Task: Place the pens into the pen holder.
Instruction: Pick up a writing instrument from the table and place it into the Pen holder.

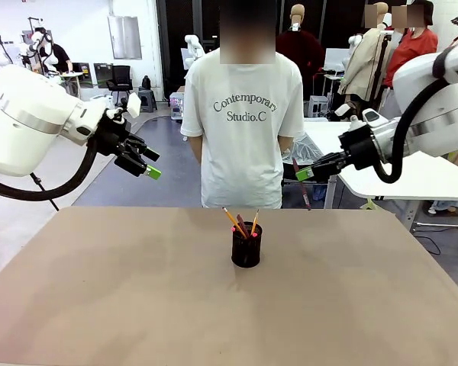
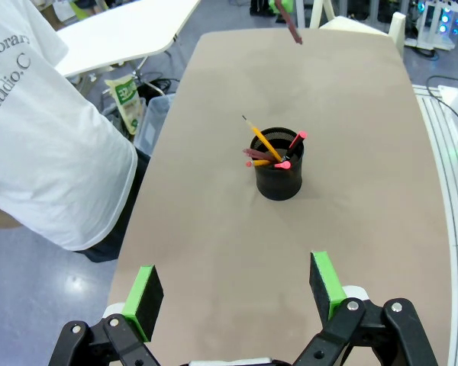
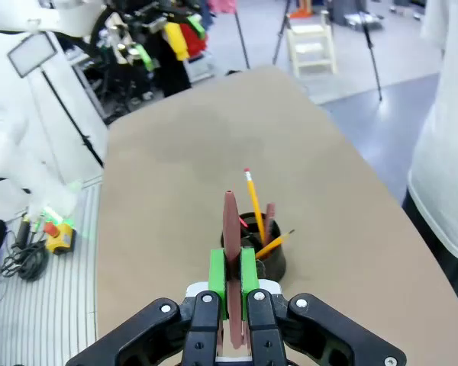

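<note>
We find the right gripper (image 1: 304, 174) clamped on a thin reddish-brown pen (image 1: 301, 185), which hangs roughly upright, tilted a little, from between the green pads, raised well above the table and off to the right of the small black wire-mesh pen holder (image 1: 246, 245). That holder stands near the middle of the brown table (image 1: 99, 305) and already carries a yellow-orange pencil (image 1: 230, 219) and several other sticks with pink-red tips, leaning in different directions. The left gripper (image 1: 141, 162) hangs with its jaws spread and nothing between them, high on the left, well apart from the holder. In our judgement, the main risk lies in the descent: the cup's mouth is partly crowded by the leaning sticks, so the pen tip may strike one of them or the rim, deflect, and fall outside. The light mesh cup may also tip or slide if pushed sideways. A release from too high could let the pen bounce out.
</note>
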Controlling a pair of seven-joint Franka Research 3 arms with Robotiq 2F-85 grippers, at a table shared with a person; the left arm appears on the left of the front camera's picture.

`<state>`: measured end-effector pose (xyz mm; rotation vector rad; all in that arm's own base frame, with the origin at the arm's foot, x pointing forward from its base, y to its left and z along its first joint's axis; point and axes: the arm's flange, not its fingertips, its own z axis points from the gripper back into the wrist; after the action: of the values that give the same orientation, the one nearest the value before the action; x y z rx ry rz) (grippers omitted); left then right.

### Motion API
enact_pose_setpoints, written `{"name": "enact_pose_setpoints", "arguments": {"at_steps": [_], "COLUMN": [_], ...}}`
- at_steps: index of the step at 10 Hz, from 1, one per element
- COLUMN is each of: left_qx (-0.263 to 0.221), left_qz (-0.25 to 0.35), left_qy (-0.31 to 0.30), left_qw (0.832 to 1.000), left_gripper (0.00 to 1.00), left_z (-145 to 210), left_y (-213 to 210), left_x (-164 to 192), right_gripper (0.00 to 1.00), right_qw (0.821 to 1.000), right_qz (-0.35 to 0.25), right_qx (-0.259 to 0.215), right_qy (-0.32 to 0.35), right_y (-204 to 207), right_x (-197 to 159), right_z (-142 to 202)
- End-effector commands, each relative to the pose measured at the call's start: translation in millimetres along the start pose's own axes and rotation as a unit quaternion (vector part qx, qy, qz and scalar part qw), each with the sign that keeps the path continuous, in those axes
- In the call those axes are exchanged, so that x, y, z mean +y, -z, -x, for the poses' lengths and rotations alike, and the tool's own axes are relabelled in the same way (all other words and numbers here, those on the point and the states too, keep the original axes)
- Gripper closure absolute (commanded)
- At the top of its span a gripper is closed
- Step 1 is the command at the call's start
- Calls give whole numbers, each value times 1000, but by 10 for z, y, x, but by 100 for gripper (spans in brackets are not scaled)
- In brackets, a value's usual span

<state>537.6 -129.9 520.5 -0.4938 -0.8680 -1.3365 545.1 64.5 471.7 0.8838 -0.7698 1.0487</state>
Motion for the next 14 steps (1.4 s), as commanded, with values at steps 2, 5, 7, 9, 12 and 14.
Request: {"name": "enact_pose_setpoints", "arguments": {"at_steps": [2,5,7,9,12,14], "left_qx": [3,3,3,3,3,3], "left_qz": [2,2,2,2,2,2], "left_qy": [-4,-4,-4,-4,-4,-4], "left_qw": [1000,1000,1000,1000,1000,1000], "left_gripper": [0,0,0,0,0,0], "left_z": [-4,-4,-4,-4,-4,-4], "left_y": [-23,-23,-23,-23,-23,-23], "left_x": [-8,-8,-8,-8,-8,-8], "right_gripper": [100,100,100,100,100,100], "right_qw": [1000,1000,1000,1000,999,997], "right_qz": [0,0,0,0,3,-1], "right_qx": [0,0,0,0,-24,-44], "right_qy": [0,0,0,0,-37,-67], "right_y": [0,0,0,0,10,157], "right_x": [0,0,0,0,-85,-217], "right_z": [0,0,0,0,13,9]}}
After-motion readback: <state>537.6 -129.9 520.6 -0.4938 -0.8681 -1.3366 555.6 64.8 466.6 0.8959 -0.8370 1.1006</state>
